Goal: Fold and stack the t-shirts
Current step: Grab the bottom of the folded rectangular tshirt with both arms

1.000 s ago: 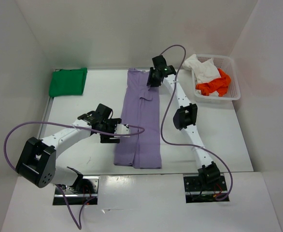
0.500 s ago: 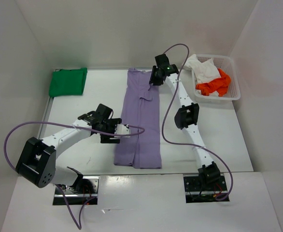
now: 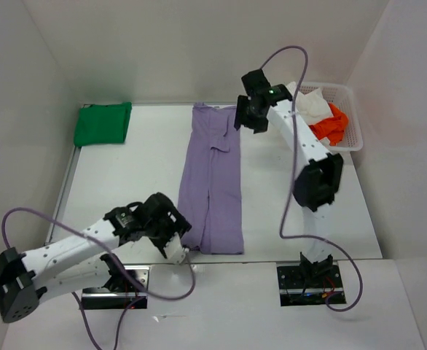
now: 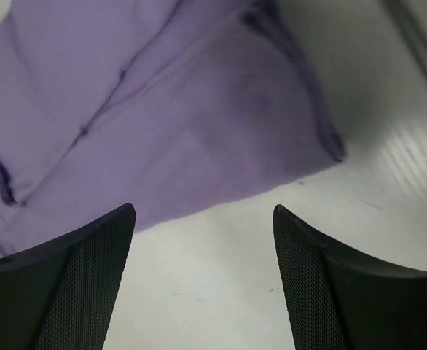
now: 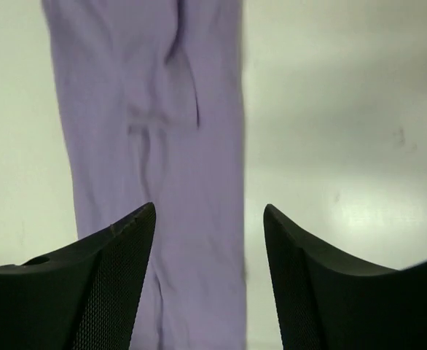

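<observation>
L gripper [image 4: 202,284] wide, low at lavender t-shirt [image 3: 213,179] near hem; R gripper [image 5: 208,281] wide above far end.

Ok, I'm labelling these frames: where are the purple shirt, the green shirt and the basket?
purple shirt [image 3: 213,182], top view, middle of the strip
green shirt [image 3: 102,124], top view, its centre
basket [image 3: 339,148], top view, near rim

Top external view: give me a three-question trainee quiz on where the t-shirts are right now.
1. True or false: the lavender t-shirt lies flat on the table as a long narrow strip.
2. Which colours of cloth lie in the basket?
3. Where is the green t-shirt? A) in the basket B) at the table's far left corner C) under the lavender t-shirt
Key: 1 true; 2 white t-shirt and orange-red t-shirt; 3 B.
</observation>
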You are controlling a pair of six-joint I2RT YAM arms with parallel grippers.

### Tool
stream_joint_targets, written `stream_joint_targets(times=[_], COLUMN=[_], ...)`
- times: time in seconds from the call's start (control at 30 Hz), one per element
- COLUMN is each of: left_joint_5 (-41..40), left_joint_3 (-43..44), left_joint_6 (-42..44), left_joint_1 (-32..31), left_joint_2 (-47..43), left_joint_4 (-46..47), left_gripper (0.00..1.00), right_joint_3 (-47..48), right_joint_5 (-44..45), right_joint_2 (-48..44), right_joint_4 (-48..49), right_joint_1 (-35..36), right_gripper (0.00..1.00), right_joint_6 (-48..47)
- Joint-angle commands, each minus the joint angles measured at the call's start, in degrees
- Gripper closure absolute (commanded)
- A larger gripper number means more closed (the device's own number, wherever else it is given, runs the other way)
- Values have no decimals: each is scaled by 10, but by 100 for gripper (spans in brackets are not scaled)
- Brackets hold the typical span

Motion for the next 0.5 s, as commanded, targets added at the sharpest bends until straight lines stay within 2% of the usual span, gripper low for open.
stream_joint_targets(times=[0.0,0.03,0.07,0.13,0.17,0.27,0.4,0.47], left_joint_5=[10,10,15,24,32,26,-8,-13], left_joint_3=[-54,-63,-70,-70,-70,-70,-99,-99], left_joint_6=[106,112,117,133,143,193,286,292], left_joint_1=[-48,-59,-69,-86,-91,-115,-133,-147], left_joint_2=[-82,-94,-109,-109,-104,-79,-66,-54], left_joint_4=[-34,-34,-40,-55,-62,-93,-89,-89], left_gripper=[17,17,17,18,18,19,19,21], right_joint_3=[-230,-288,-403,-506,-593,-715,-800,-833], right_joint_5=[37,26,9,-41,-54,-70,-78,-92], right_joint_2=[-161,-239,-273,-359,-384,-463,-507,-514], right_joint_4=[48,72,116,150,174,197,219,226], right_joint_1=[52,58,58,58,64,108,165,185], right_gripper=[33,31,31,31,31,31,31,31], right_joint_6=[0,12,26,77,93,159,225,248])
